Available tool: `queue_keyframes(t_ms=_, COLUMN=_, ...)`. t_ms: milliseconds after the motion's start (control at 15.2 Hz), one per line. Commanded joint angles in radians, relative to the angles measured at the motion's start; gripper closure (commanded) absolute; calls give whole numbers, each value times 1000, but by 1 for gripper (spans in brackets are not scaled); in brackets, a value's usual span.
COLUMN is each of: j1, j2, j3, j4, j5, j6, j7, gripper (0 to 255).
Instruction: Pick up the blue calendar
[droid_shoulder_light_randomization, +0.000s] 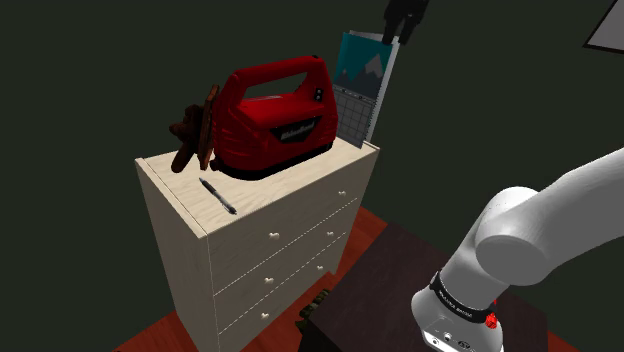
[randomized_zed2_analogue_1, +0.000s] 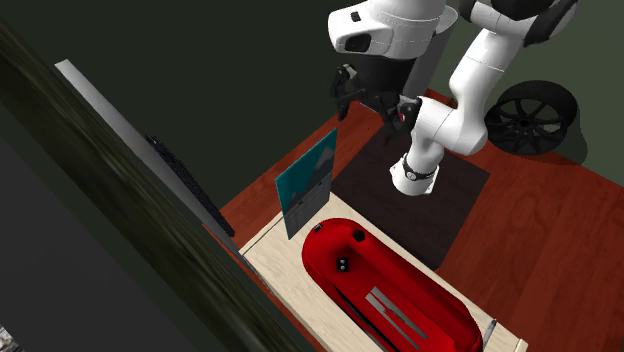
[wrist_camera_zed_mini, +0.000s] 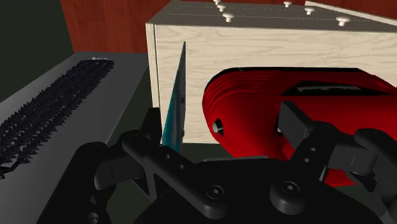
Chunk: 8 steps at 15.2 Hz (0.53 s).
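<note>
The gripper hangs with fingers released, still short of the upright calendar, which is not yet between them.

A pale wooden dresser with three drawers and small round knobs carries everything. In the shoulder view a big red power tool with a handle on top takes up most of the dresser's top. A brown wooden thing leans against the tool at its nine o'clock — what it is cannot be told. A dark pen lies flat at the tool's seven o'clock, a little apart from it. At the tool's two o'clock a calendar stands upright at the top's corner — teal, with a mountain picture.
</note>
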Motion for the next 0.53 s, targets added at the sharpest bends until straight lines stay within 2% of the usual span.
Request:
queue_keyframes(t_ms=0, j1=-10, j2=85, j3=-31, j4=122, j5=11, j6=-55, j7=-15, gripper=0)
queue_keyframes(t_ms=198, j1=-26, j2=218, j3=-81, j4=322, j5=38, j6=-147, j7=-42, gripper=0)
queue_keyframes(t_ms=462, j1=-27, j2=177, j3=-76, j4=218, j5=32, j6=-84, j7=-36, gripper=0)
